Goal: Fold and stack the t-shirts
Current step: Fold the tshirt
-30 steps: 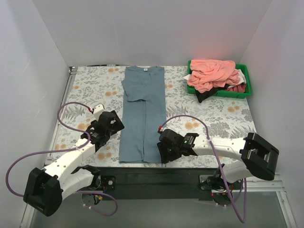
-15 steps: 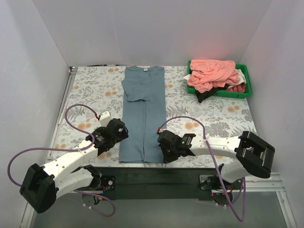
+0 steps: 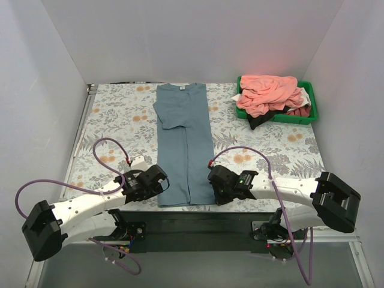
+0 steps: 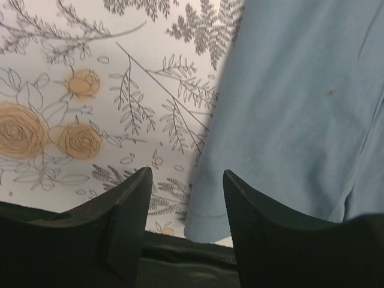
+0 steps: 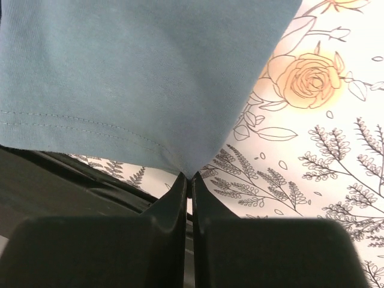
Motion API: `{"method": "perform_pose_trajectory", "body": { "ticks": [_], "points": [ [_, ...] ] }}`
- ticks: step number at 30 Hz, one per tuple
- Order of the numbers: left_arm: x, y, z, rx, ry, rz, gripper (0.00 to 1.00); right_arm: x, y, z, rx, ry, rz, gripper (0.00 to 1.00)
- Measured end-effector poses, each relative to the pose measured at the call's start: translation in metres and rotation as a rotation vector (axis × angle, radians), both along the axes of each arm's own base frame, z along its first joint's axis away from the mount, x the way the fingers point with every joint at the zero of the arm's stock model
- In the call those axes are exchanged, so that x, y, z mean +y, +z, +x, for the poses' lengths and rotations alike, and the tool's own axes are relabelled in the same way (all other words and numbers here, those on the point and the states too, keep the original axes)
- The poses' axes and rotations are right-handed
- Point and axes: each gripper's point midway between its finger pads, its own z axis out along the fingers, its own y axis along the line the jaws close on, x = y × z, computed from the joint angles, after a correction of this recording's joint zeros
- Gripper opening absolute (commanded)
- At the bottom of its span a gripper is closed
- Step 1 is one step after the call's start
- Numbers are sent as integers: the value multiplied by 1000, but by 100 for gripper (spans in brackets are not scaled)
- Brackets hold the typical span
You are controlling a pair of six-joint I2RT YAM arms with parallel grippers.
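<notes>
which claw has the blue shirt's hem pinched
The right claw: it is shut on the blue shirt at its near right corner. The left claw is open over the near left corner, gripping nothing.

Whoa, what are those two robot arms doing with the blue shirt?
They look ready to fold it. The grey-blue shirt lies flat and long on the flowery table cover. The right gripper is pinched shut on the shirt's near right corner. The left gripper is at the near left corner, its fingers open on either side of the edge, not gripping yet. More shirts, the pink pile, sit heaped in the green bin at the far right.
</notes>
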Motion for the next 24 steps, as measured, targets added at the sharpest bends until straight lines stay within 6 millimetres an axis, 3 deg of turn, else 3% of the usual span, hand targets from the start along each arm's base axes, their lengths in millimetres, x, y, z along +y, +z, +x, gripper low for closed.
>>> {"method": "perform_pose_trajectory", "body": {
  "ticks": [6, 12, 24],
  "points": [
    [-14, 0, -20, 40, -7, -91, 47, -5, 0, 1, -5, -9, -7, 2],
    [-16, -11, -34, 86, -12, -133, 46, -6, -1, 1, -4, -10, -9, 1],
    [-23, -18, -43, 136, -26, -141, 35, -6, -1, 1, -4, -10, -7, 1]
  ]
}}
